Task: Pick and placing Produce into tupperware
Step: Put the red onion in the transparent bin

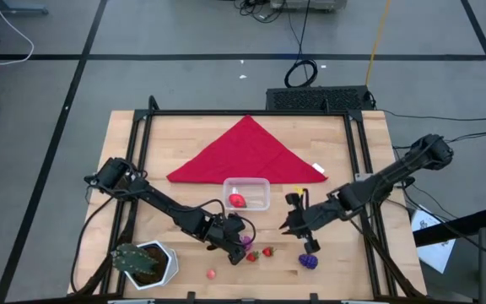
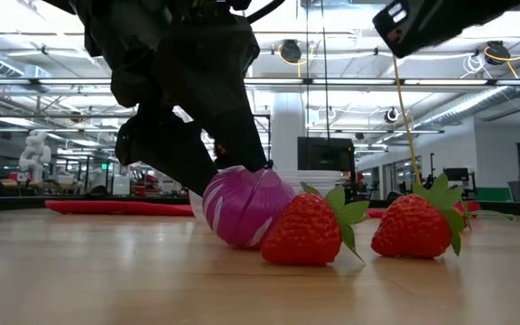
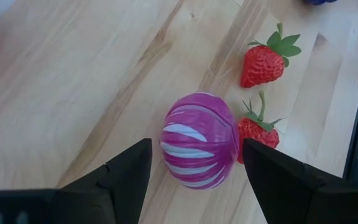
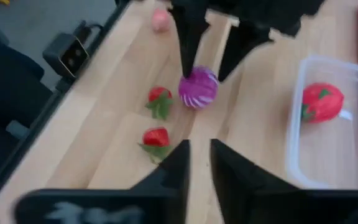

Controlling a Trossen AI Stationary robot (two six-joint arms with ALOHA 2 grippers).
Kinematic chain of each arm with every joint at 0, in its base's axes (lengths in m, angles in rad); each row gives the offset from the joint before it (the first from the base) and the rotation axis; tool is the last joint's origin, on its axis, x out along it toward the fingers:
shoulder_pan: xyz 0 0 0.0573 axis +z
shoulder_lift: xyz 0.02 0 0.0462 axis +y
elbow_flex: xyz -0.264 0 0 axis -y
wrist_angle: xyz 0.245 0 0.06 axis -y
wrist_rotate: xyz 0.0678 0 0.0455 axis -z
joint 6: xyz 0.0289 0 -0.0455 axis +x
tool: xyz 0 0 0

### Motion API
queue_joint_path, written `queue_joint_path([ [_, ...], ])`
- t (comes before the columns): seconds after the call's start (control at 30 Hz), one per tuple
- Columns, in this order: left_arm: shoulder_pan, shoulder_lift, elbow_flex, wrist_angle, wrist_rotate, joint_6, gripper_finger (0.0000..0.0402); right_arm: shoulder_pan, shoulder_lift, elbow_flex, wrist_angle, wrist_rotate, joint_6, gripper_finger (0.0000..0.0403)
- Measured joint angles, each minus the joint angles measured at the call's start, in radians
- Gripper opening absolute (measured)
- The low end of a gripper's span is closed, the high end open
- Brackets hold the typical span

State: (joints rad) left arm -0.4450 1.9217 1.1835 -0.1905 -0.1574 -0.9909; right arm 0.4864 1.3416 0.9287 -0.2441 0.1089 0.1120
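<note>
Lower centre of the high view: my left gripper (image 3: pixel 194 168) stands open astride the purple striped ball (image 3: pixel 199 140), gripping nothing yet.
To do this well I should sink lower, centre the ball, and shut without nudging the strawberry (image 3: pixel 255 129) touching it, then carry it to the tupperware (image 1: pixel 246 195) just above, which already holds a red fruit (image 1: pixel 237 200). My right gripper (image 4: pixel 197 165) hovers, fingers nearly shut, empty. Low down, my arm hides the ball's far side.

Purple-and-white striped ball (image 3: pixel 199 140), red strawberries (image 3: pixel 264 63) with green leaves, red cloth (image 1: pixel 245 150), clear tub (image 1: pixel 260 187)
</note>
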Motion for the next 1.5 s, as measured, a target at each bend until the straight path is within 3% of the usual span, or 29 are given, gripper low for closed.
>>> queue_joint_path([
  [0.1,-0.001,0.0,0.0,0.0,0.0,-0.002,0.0253,0.017,0.0,0.0,0.019,0.0,0.0,0.0007],
  [0.63,-0.01,0.0,0.0,0.002,-0.009,0.001,0.0253,0.055,0.235,0.001,0.347,0.003,-0.015,0.0001],
  [1.0,-0.016,0.0,0.0,0.003,-0.028,0.002,0.0253,0.043,0.37,0.0,0.427,0.025,0.009,0.0],
  [1.5,-0.016,0.0,0.0,-0.001,-0.029,0.0,0.0253,0.004,0.457,0.0,0.508,0.077,-0.023,0.0],
])
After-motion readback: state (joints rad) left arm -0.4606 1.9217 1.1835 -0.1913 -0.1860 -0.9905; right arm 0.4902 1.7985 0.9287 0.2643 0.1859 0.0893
